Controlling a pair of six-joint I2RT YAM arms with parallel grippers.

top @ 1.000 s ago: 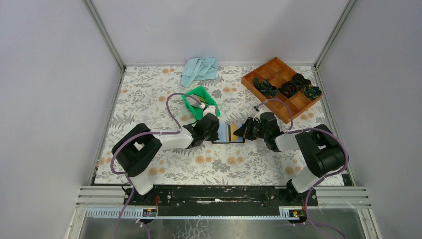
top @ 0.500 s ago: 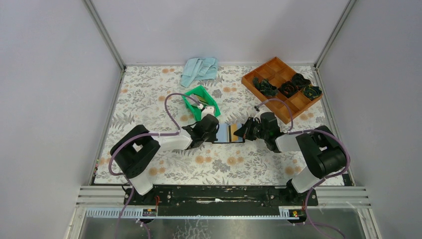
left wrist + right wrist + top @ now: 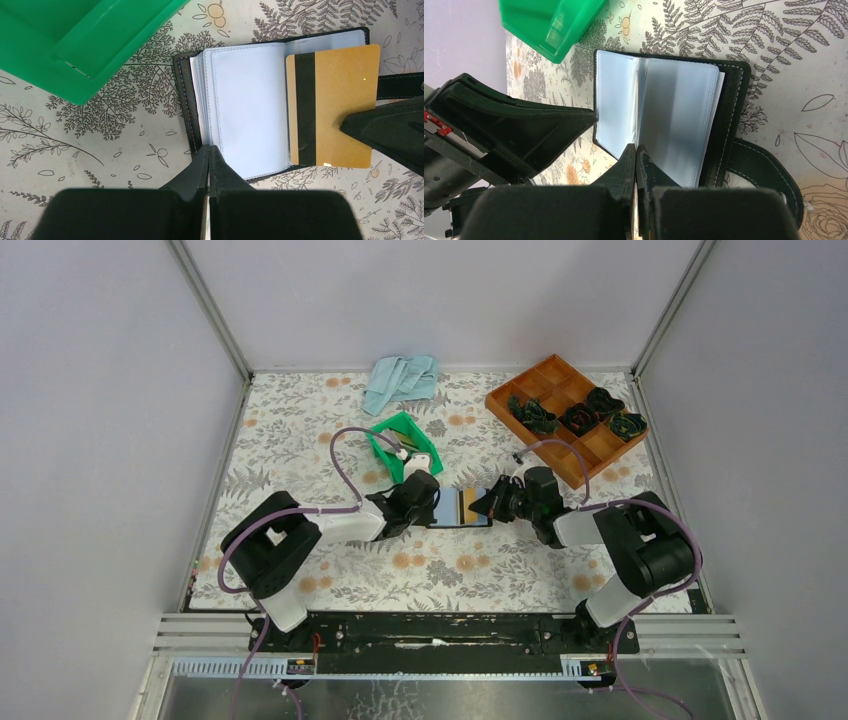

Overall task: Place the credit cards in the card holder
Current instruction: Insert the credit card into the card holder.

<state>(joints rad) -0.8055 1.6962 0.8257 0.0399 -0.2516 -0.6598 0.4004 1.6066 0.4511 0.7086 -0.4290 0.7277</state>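
Note:
The black card holder [image 3: 447, 508] lies open on the table between my two grippers, with its clear sleeves [image 3: 250, 105] facing up. My left gripper [image 3: 209, 149] is shut, and its tips rest on the holder's near edge. It shows in the top view [image 3: 428, 502] and in the right wrist view [image 3: 524, 130]. My right gripper [image 3: 636, 150] is shut on a gold credit card [image 3: 335, 100] with a black stripe. It holds the card tilted over the holder's right half. In the right wrist view the card is edge-on and hard to make out. Other cards show in the green bin.
A green bin [image 3: 403, 445] lies just behind the left gripper, close to the holder [image 3: 75, 40]. A brown compartment tray [image 3: 565, 405] with dark items stands at the back right. A light blue cloth [image 3: 400, 380] lies at the back. The holder's strap [image 3: 764, 170] sticks out toward the right arm.
The left arm has shifted slightly. The holder, the card and the right gripper stay where they were.

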